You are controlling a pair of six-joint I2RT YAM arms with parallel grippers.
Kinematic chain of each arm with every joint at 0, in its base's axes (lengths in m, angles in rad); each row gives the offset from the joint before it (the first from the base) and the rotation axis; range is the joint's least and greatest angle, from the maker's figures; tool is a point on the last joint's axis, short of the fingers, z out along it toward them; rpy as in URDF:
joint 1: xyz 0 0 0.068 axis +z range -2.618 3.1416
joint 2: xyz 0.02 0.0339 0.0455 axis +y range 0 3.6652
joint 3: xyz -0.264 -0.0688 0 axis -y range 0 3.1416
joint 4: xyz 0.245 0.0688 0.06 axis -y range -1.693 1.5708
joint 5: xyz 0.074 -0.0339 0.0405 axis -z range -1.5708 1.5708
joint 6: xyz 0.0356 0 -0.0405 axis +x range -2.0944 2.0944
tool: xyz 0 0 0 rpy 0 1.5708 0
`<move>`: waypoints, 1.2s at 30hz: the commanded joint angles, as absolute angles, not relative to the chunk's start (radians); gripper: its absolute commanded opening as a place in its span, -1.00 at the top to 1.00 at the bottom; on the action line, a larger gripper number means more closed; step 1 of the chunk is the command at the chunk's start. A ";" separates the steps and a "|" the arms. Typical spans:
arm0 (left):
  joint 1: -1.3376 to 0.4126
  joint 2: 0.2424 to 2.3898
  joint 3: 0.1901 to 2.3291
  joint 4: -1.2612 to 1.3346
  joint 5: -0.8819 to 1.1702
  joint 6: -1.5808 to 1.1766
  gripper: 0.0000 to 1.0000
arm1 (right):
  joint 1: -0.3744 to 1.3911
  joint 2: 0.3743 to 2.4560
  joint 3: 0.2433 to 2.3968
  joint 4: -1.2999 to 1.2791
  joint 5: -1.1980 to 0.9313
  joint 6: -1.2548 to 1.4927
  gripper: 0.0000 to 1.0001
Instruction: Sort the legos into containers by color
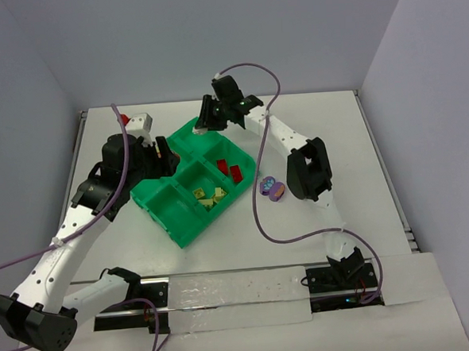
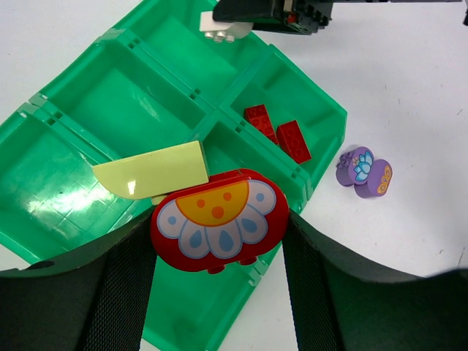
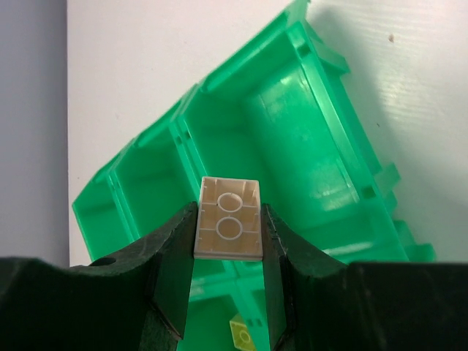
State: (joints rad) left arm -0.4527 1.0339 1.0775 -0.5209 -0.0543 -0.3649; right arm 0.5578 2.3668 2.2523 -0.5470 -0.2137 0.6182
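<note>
The green tray (image 1: 167,214) lies mid-table. My left gripper (image 1: 164,157) hovers over its left side, shut on a red rounded lego (image 2: 218,219) with a flower print. A pale yellow-green piece (image 2: 153,170) juts out just behind it; I cannot tell if it is held. My right gripper (image 1: 205,123) is over the tray's far compartment, shut on a cream lego (image 3: 229,219), underside facing the camera. Two red legos (image 1: 230,168) lie in a right compartment, and yellow-green legos (image 1: 210,197) in the one nearer. Purple legos (image 1: 272,187) lie on the table right of the tray.
A white block with a red end (image 1: 139,120) sits on the left arm's wrist. Purple cables loop over both arms. The right arm's elbow (image 1: 308,171) hangs close to the purple legos. Walls enclose the table on three sides.
</note>
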 commanded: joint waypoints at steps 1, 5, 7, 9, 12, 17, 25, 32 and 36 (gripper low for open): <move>-0.445 1.045 1.083 -0.499 -0.048 -0.434 1.00 | 0.572 2.391 2.335 -0.538 -0.215 0.610 0.28; -0.445 1.031 1.066 -0.470 -0.008 -0.487 1.00 | 0.581 2.383 2.322 -0.519 -0.207 0.610 -0.41; -0.445 1.025 1.066 -0.468 -0.008 -0.488 1.00 | 0.586 2.373 2.325 -0.522 -0.201 0.604 -0.46; -0.445 1.022 1.069 -0.470 0.007 -0.480 1.00 | 0.586 2.348 2.328 -0.530 -0.197 0.597 -0.47; -0.445 1.013 1.069 -0.458 0.045 -0.447 1.00 | 0.587 2.309 2.327 -0.546 -0.199 0.584 -0.47; -0.445 0.974 1.039 -0.394 0.342 -0.328 1.00 | 0.574 2.141 2.174 -0.558 -0.205 0.551 -0.48; -0.451 0.977 0.978 -0.272 0.678 -0.164 1.00 | 0.465 1.679 1.608 -0.370 -0.319 0.576 -0.50; -0.460 1.171 0.978 -0.183 0.835 -0.084 0.99 | 0.430 1.425 1.394 -0.375 -0.402 0.561 -0.52; -0.506 1.300 1.042 -0.258 0.883 0.012 0.99 | 0.424 1.348 1.332 -0.346 -0.480 0.587 -0.54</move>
